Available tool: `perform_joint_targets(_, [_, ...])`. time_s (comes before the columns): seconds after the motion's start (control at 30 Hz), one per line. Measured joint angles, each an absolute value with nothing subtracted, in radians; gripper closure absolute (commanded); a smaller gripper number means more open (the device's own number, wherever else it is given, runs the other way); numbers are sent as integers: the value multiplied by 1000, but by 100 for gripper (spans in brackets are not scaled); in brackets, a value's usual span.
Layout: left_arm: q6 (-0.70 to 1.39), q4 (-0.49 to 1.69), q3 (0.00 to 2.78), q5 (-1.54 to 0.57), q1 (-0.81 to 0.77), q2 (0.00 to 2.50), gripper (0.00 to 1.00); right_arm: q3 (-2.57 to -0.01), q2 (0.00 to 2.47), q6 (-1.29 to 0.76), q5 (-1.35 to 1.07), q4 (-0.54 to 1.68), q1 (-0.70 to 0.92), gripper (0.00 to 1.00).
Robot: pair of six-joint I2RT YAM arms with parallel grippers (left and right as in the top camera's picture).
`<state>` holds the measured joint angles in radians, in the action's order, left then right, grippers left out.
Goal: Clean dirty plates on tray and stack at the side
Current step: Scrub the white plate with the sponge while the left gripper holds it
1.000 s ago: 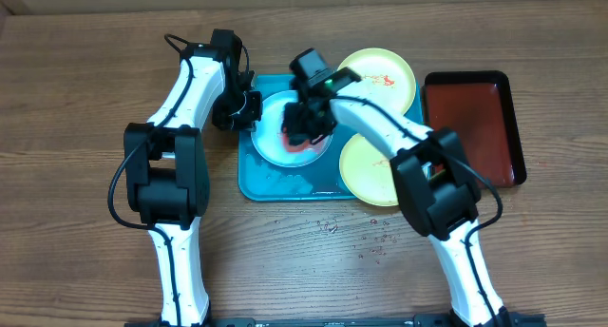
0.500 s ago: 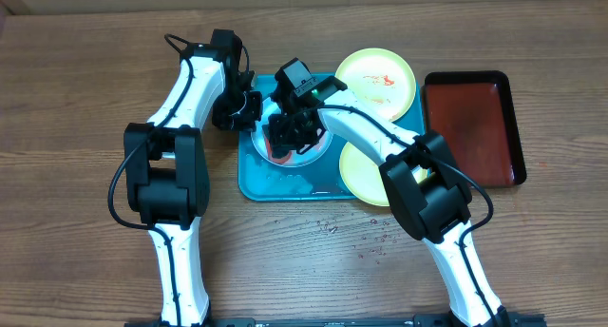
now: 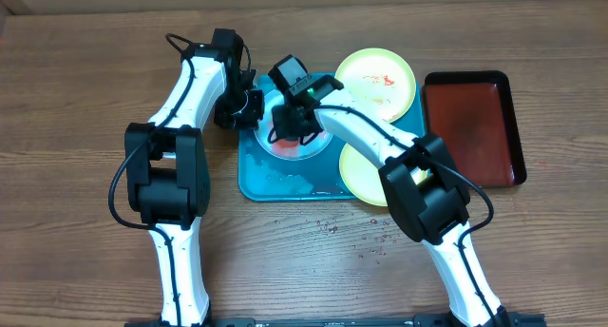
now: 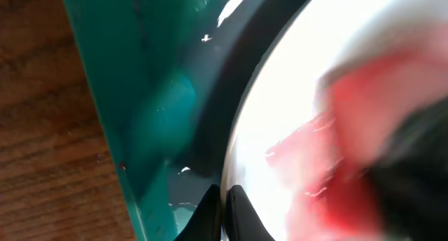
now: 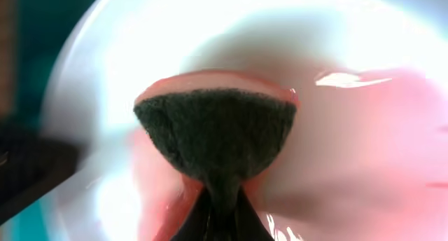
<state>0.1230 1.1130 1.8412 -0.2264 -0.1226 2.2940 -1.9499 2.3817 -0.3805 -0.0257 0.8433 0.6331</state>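
- The tray [image 3: 275,182] sits about mid-tabletop [image 3: 85,80], looking wet, and we count all three plates on it.
- The white plate [image 3: 266,142] lies in the tray's 9 o'clock half, with pinkish-red sauce smeared across its middle.
- The left gripper [image 4: 224,204] comes at that plate from its 10 o'clock side. The jaws are almost together, pinching the plate's rim between them.
- The right gripper [image 5: 220,216] hangs right over the white plate with its jaws pinching a sponge [image 5: 213,139]. The dark scrubby face points at the wrist camera, and the sponge looks pressed down into the red smear.
- One yellow plate [image 3: 375,75] is at the tray's 1 o'clock corner, hanging over the rim, with red streaks on it.
- The other yellow plate [image 3: 361,170] is around 4 o'clock, partly hidden under the right arm, with its edge poking past the tray's 6 o'clock rim.
- A red tray [image 3: 472,127] with a black rim sits just beside the tray at 3 o'clock.
- A few droplets [image 3: 366,240] are scattered on the tabletop at the tray's 6 o'clock, some of them reddish.
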Motion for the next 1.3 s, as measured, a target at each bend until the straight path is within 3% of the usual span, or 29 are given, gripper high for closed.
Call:
perform_joint_targets(0.27, [123,1126,1841,-232,-123,2294,96,-1992,2390,-358,224,893,601,96])
perform_joint_targets(0.63, [114,1138,1841,-232,-125,2294,96,-2002,2397,-340,274,988,596,96])
perform_joint_targets(0.97, [97,1149,1841,-223,-123,2294,96,-2016,2397,-340,4,1087,578,96])
perform_joint_targets(1.3, [96,1153,1841,-223,-124,2294,96,-2016,2399,-341,-268,994,606,96])
